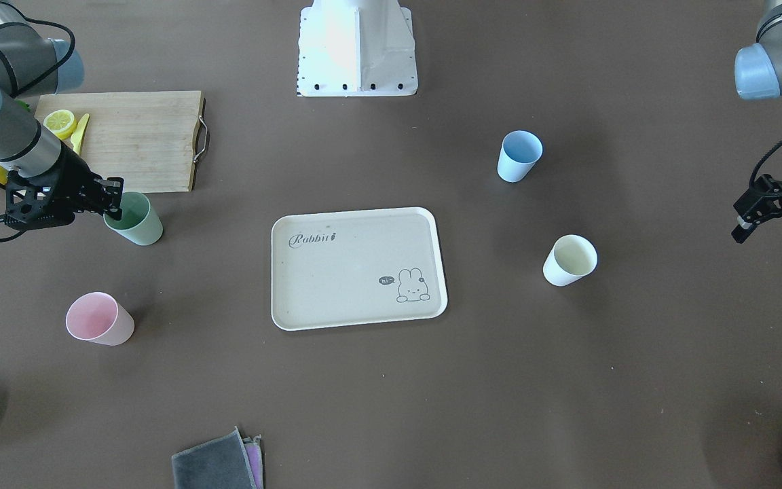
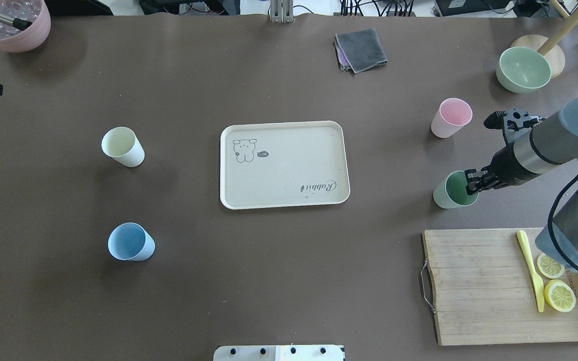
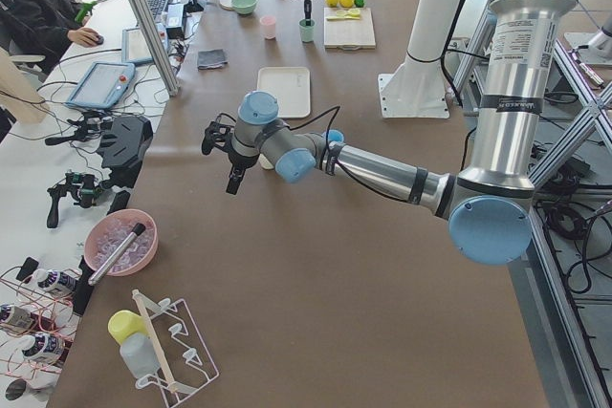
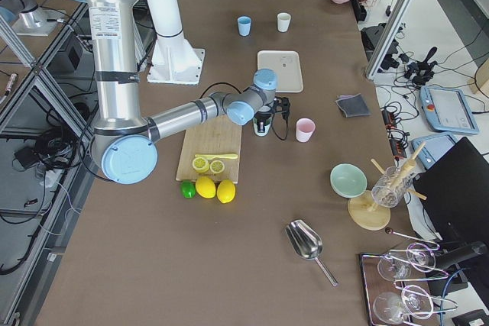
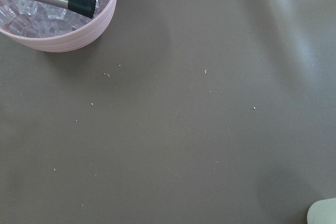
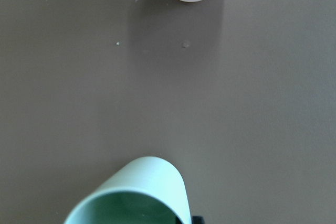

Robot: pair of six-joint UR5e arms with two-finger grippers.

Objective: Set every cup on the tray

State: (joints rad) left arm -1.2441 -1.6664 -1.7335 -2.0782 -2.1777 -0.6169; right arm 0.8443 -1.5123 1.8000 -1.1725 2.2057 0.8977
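Observation:
The cream tray (image 2: 289, 165) (image 1: 343, 272) lies mid-table with nothing on it. Four cups stand on the table around it. The green cup (image 2: 452, 193) (image 1: 138, 223) is to the tray's right, with my right gripper (image 2: 471, 183) (image 1: 114, 200) shut on its near rim. The right wrist view shows one fingertip against the green cup (image 6: 136, 192). Beyond it stands the pink cup (image 2: 450, 118) (image 1: 99, 319). The cream cup (image 2: 122, 146) (image 1: 569, 260) and the blue cup (image 2: 131, 242) (image 1: 518, 156) are on the tray's left. My left gripper (image 1: 774, 234) hangs open over bare table, left of both.
A wooden cutting board (image 2: 504, 286) with lemon slices and a yellow knife lies near right. A green bowl (image 2: 524, 69) sits far right, a grey cloth (image 2: 360, 50) at the far edge, and a pink pot of ice (image 2: 8, 22) far left. The white robot base (image 1: 357, 47) is at the near edge.

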